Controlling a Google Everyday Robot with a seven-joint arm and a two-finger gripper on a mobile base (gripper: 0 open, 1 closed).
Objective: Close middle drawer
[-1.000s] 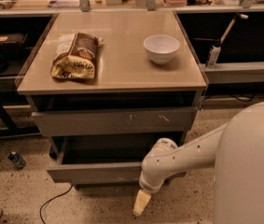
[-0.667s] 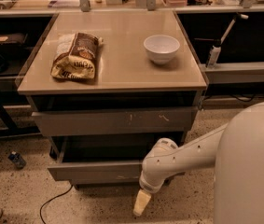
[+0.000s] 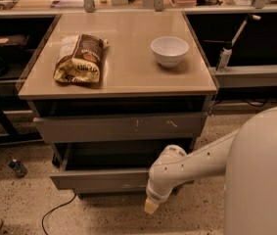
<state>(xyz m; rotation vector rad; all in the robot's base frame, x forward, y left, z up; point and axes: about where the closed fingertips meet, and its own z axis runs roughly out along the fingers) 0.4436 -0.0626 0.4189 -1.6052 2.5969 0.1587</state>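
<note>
The middle drawer (image 3: 99, 178) is the lower of the two grey drawers under the table top. It stands pulled out, with its plain front towards me and a dark gap showing its inside behind. Above it is the grey drawer front with pale scratch marks (image 3: 123, 126), which sticks out less far. My gripper (image 3: 151, 207) hangs at the end of the white arm, pointing down at the floor. It is just in front of and below the right part of the middle drawer's front. It holds nothing that I can see.
On the table top (image 3: 128, 67) lie a brown chip bag (image 3: 78, 58) on the left and a white bowl (image 3: 169, 50) on the right. My white body (image 3: 260, 175) fills the lower right. A cable (image 3: 55, 214) and a small bottle (image 3: 17, 167) lie on the floor at left.
</note>
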